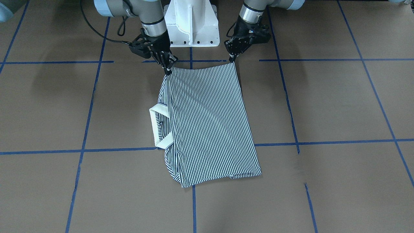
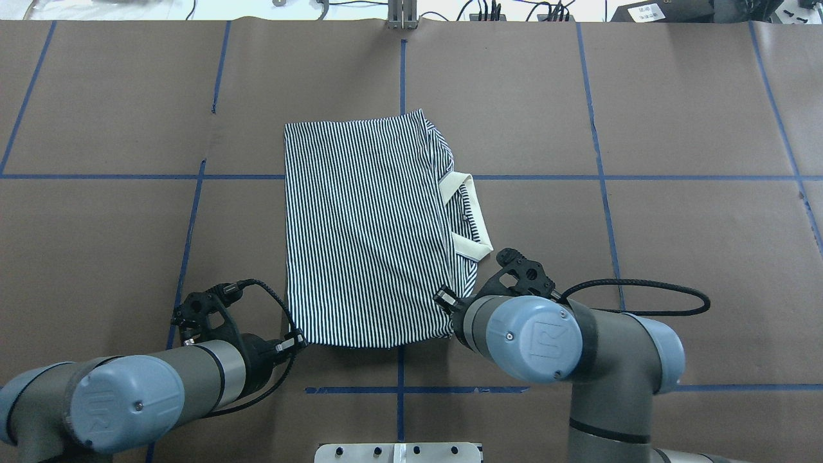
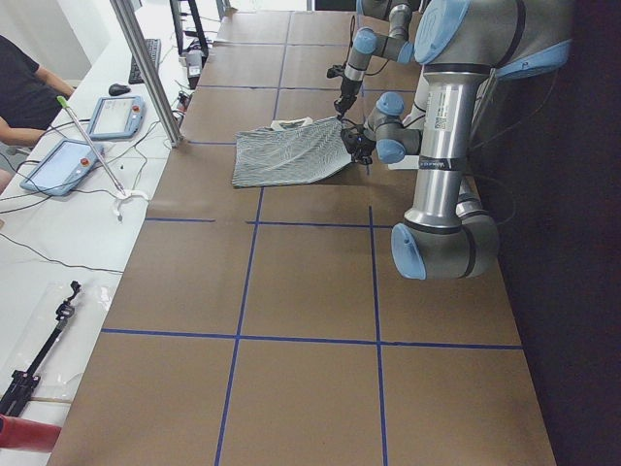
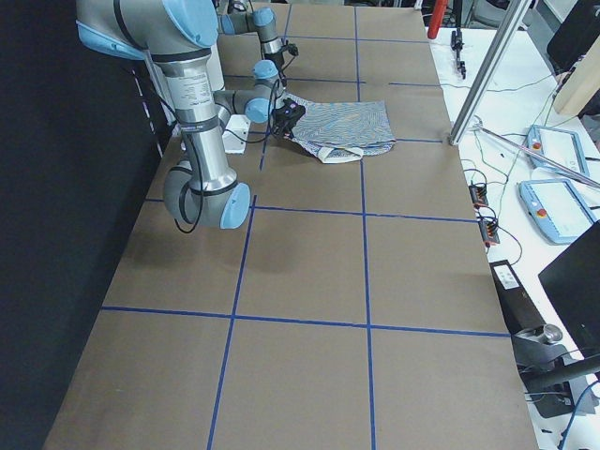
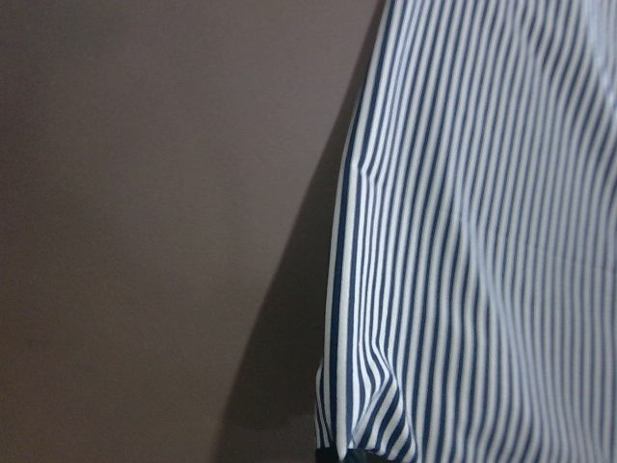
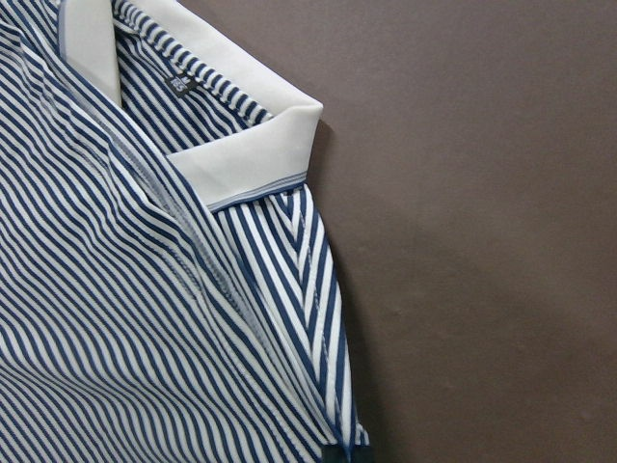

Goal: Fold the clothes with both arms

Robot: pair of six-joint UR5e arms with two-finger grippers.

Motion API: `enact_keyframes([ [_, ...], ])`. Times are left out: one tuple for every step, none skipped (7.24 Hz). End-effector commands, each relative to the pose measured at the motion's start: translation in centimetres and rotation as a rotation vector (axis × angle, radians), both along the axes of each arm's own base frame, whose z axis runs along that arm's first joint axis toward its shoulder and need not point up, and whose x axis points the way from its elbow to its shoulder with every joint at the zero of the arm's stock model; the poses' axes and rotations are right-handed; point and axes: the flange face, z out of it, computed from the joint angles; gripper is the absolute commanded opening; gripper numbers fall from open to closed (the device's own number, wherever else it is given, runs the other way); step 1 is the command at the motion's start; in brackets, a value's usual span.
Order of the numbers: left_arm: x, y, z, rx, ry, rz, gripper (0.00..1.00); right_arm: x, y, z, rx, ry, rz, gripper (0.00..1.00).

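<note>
- In the front-facing view, the polo shirt (image 1: 210,123) lies folded into a long striped panel in the middle of the table (image 1: 323,106). Its cream collar (image 1: 158,127) sticks out on the side of the right arm.
- There the right gripper (image 1: 168,68) has its fingers pinched narrow on one near corner of the shirt. The left gripper (image 1: 232,59) pinches the other near corner in the same way. Both corners are on the edge closest to the white pedestal base (image 1: 192,22).
- From overhead, we see the shirt (image 2: 366,225) running away from the robot, with the collar (image 2: 472,215) on its right edge. The left arm (image 2: 128,392) and the right arm (image 2: 578,347) reach to its near edge. Their wrists hide the fingertips, so we cannot tell the grip from here.
- In the exterior left view, the shirt (image 3: 286,155) lies far up the table between the two arms. It is too small for us to judge the fingers.
- The exterior right view shows the shirt (image 4: 347,122) just beyond the near arm's wrist.
- In the left wrist view, a striped edge (image 5: 482,241) rises off the brown surface and casts a shadow beside it.
- In the right wrist view, we see the collar (image 6: 251,145) and the stripes running down to the bottom edge.
</note>
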Motion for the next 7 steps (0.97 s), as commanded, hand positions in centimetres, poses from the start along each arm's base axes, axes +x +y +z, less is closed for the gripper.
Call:
enact_keyframes([
  [-3.4, 0.8, -6.3, -0.044, 0.034, -0.011, 0.00, 6.1, 3.9, -2.0, -0.033, -0.048, 0.000, 0.00],
  [-3.9, 1.1, -9.1, -0.060, 0.032, 0.016, 0.00, 10.4, 4.3, -5.1, -0.037, -0.036, 0.003, 0.00],
  [-4.0, 0.6, -9.9, -0.047, 0.028, 0.013, 0.00, 10.1, 3.2, -7.1, -0.032, -0.022, 0.015, 0.00],
  [-4.9, -1.7, -10.0, -0.044, 0.030, -0.039, 0.00, 8.9, -1.4, -7.8, -0.018, 0.003, 0.063, 0.00],
  [-5.6, -4.7, -10.0, 0.020, -0.003, -0.064, 0.00, 7.6, -5.6, -7.4, 0.018, 0.049, 0.058, 0.00],
  [-5.0, -7.8, -9.2, 0.061, -0.060, -0.087, 0.00, 7.2, -8.8, -6.2, 0.010, 0.058, 0.084, 0.00],
  [-3.5, -11.1, -8.2, 0.090, -0.121, -0.105, 0.00, 6.4, -11.6, -4.9, 0.006, 0.033, 0.102, 0.00],
])
